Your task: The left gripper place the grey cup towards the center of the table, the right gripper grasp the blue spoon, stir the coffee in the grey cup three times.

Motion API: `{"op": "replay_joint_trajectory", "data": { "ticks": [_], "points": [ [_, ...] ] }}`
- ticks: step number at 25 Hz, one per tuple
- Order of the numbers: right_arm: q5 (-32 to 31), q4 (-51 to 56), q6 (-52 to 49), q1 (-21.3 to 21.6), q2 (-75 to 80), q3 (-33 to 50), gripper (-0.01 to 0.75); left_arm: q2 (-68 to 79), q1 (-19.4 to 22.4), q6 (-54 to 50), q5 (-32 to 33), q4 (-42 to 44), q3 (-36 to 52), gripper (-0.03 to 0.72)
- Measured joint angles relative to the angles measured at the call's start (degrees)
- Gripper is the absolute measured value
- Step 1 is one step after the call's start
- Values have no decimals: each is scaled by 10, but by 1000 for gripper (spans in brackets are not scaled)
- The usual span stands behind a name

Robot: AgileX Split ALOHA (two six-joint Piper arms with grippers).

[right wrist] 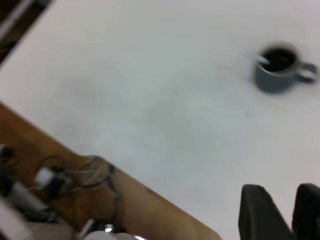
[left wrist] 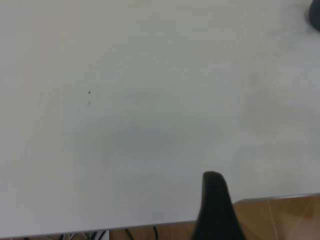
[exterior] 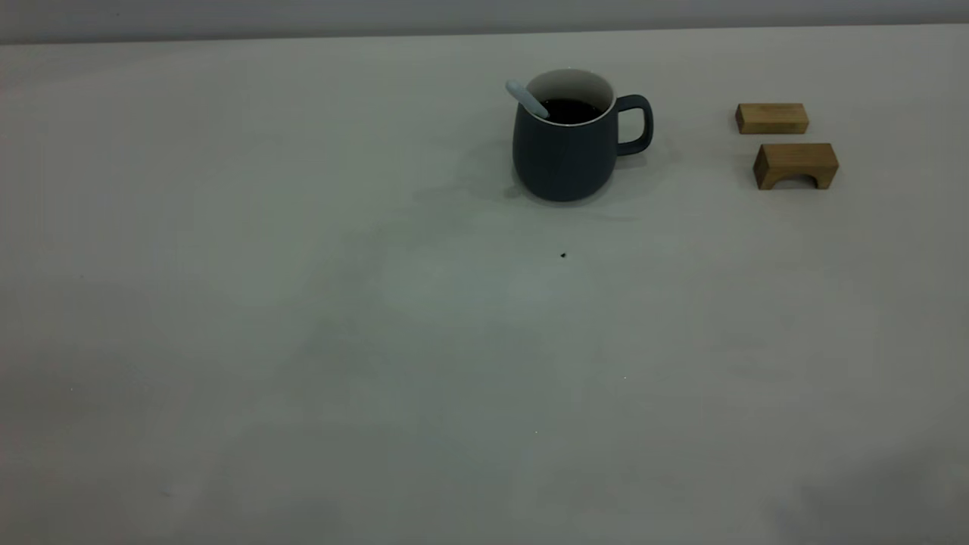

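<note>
The grey cup (exterior: pixel 564 155) stands upright on the table (exterior: pixel 303 303), right of centre towards the back, its handle pointing right. Dark coffee (exterior: pixel 571 111) fills it. The blue spoon (exterior: pixel 526 98) leans in the cup, its pale handle sticking out over the left rim. Neither arm shows in the exterior view. In the right wrist view, the right gripper (right wrist: pixel 282 192) hangs partly open over the table, far from the cup (right wrist: pixel 275 80) and spoon (right wrist: pixel 256 57). The left gripper (left wrist: pixel 215 200) hangs above the table near its edge, far from the cup.
Two small tan wooden blocks lie right of the cup: a flat one (exterior: pixel 772 118) and an arched one (exterior: pixel 795 165). A tiny dark speck (exterior: pixel 563 255) marks the table in front of the cup. Cables (right wrist: pixel 75 175) lie on the wooden floor below the table's edge.
</note>
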State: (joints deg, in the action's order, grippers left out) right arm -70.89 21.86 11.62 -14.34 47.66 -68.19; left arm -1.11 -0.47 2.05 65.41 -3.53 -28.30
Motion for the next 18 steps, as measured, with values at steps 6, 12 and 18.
{"op": "replay_joint_trajectory", "data": {
  "ticks": [6,12,18],
  "points": [
    [0,-80,-56,20,-145,139,215,0,0,0,0,0,0,585],
    [44,-128,-58,52,-329,312,225,0,0,0,0,0,0,585],
    [56,-155,-58,52,-450,404,229,0,0,0,0,0,0,585]
  ]
}}
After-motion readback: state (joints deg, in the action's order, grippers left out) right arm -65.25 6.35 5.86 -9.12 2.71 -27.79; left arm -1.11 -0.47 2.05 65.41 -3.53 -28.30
